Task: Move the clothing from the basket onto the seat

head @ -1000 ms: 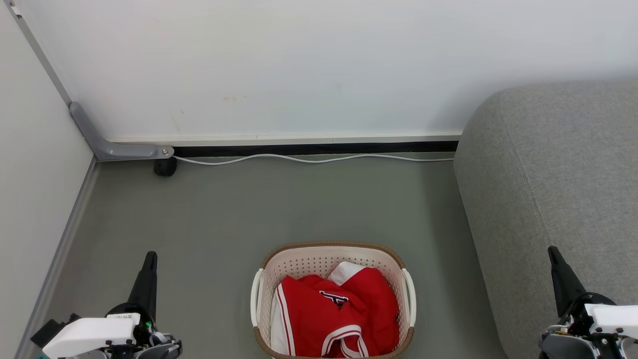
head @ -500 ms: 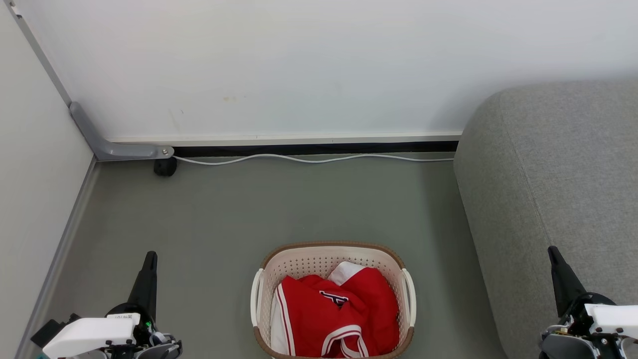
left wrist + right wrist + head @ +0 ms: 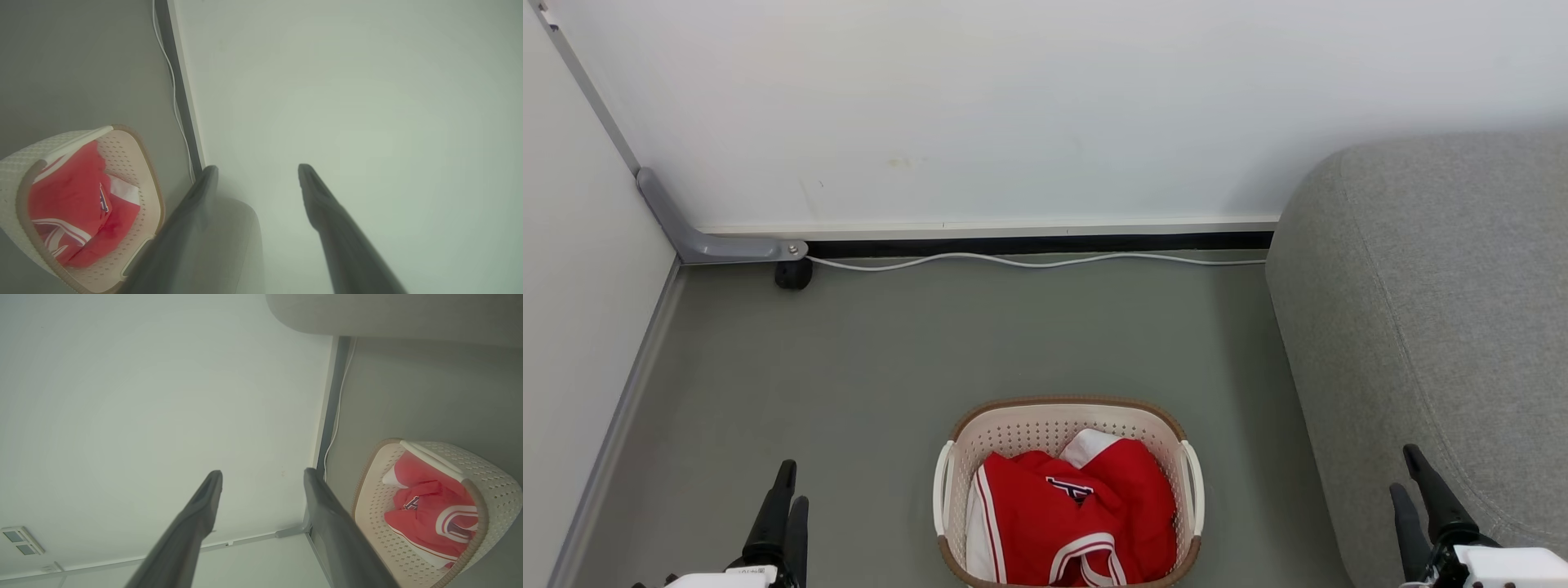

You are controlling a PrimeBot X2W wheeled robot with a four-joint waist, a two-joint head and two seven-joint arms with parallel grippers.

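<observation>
— Clothing [image 3: 1078, 523] location?
— Heaped in the basket [image 3: 1066, 402], on the floor [image 3: 931, 343] well off its wall edge, near the seat [image 3: 1437, 286].
— Claws?
— Left claw [image 3: 794, 483] and right claw [image 3: 1402, 468] both parted, empty.

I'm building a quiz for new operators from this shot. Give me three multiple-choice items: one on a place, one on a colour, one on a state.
1. Where is the basket?
A. on a shelf
B. on the floor, left of the sofa
C. on a chair

2. The clothing is mainly:
A. blue
B. grey
C. red

3. The left gripper and right gripper are:
A. holding clothing
B. empty, fingers apart
C. clamped on the basket's handles

Answers:
1 B: the basket stands on the grey floor beside the sofa.
2 C: red fabric with white trim lies in the basket.
3 B: each wrist view shows a bare gap between the fingers.
</observation>
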